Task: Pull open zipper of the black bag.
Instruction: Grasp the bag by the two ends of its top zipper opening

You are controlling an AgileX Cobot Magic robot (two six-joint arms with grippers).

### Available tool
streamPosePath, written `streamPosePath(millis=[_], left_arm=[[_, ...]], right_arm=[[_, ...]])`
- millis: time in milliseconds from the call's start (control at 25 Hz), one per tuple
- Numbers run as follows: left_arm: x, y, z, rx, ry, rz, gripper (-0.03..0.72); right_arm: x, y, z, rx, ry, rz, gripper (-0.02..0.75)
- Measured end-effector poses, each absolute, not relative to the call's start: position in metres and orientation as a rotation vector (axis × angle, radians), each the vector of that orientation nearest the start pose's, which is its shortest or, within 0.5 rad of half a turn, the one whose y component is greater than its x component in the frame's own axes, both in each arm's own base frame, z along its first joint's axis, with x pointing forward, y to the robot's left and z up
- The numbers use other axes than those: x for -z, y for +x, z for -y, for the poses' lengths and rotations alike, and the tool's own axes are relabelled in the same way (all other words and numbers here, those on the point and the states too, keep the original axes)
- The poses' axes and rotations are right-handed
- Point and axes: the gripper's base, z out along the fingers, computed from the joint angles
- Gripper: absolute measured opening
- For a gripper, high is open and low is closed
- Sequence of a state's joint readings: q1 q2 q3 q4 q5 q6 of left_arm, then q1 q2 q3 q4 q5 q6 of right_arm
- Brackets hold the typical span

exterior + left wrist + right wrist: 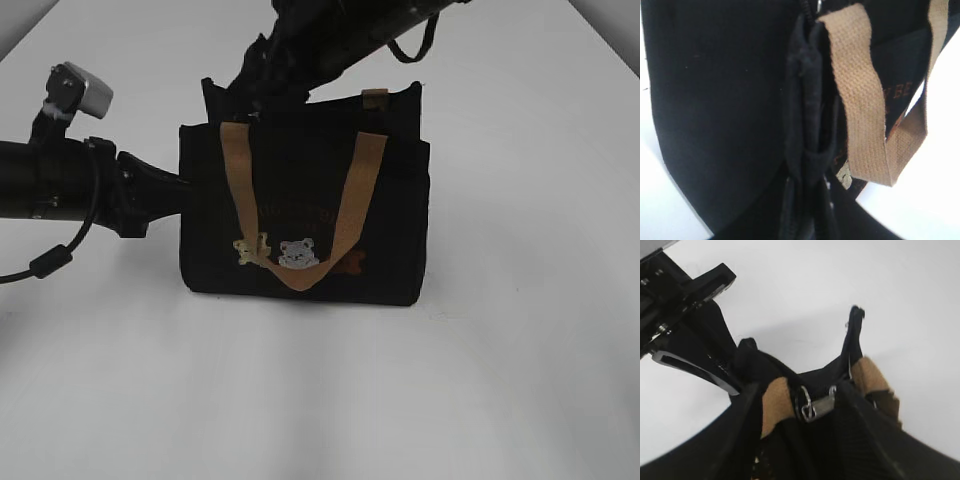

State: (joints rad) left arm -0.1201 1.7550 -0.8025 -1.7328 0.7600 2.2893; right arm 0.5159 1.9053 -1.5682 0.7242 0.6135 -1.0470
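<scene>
Black bag held at its side, zipper pull not yet taken.

Exterior view: the black bag (305,215) stands on the tabletop (520,380); both claws are in view, and we fear it tips if dragged. Left wrist view: we judge the left claw clamped on the bag's edge, pads unseen; fabric may slip. Right wrist view: the right claw (725,372) stands open beside the zipper (815,405) pull, its tips close to the cloth, so it may snag.

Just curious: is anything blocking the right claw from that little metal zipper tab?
The pull tab lies uncovered, but a tan strap end sits right beside it, between it and the left finger.
</scene>
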Motion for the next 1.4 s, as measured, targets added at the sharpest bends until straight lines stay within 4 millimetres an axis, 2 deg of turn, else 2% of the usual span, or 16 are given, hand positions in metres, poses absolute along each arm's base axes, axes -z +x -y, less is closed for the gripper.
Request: streamPosePath(millis=[200, 400, 680, 760, 800, 880, 960, 1200, 1400], left_arm=[[-0.173, 0.310, 0.100, 0.630, 0.997, -1.887, 0.062], [-0.173, 0.310, 0.100, 0.630, 0.997, -1.887, 0.062], [-0.173, 0.310, 0.100, 0.630, 0.997, -1.887, 0.062], [-0.173, 0.310, 0.100, 0.629, 0.996, -1.888, 0.062], [-0.173, 0.310, 0.100, 0.629, 0.997, -1.888, 0.062], [-0.173, 0.310, 0.100, 0.627, 0.998, -1.889, 0.060], [-0.173, 0.310, 0.100, 0.626, 1.003, -1.889, 0.060], [-0.173, 0.310, 0.100, 0.621, 1.002, -1.893, 0.060], [-0.173, 0.310, 0.100, 0.621, 1.002, -1.892, 0.060]], right_arm=[[-0.284, 0.360, -0.265, -0.364, -1.343, -1.758, 0.372], [-0.284, 0.364, -0.266, -0.273, -1.359, -1.697, 0.358], [-0.256, 0.368, -0.269, -0.249, -1.462, -1.735, 0.312], [-0.253, 0.369, -0.268, -0.219, -1.498, -1.729, 0.262], [-0.252, 0.369, -0.267, -0.205, -1.507, -1.729, 0.218], [-0.251, 0.370, -0.266, -0.173, -1.520, -1.735, 0.073], [-0.252, 0.370, -0.264, -0.171, -1.492, -1.768, 0.011], [-0.265, 0.365, -0.260, -0.211, -1.408, -1.847, -0.001], [-0.276, 0.366, -0.243, -0.254, -1.327, -1.934, -0.001]])
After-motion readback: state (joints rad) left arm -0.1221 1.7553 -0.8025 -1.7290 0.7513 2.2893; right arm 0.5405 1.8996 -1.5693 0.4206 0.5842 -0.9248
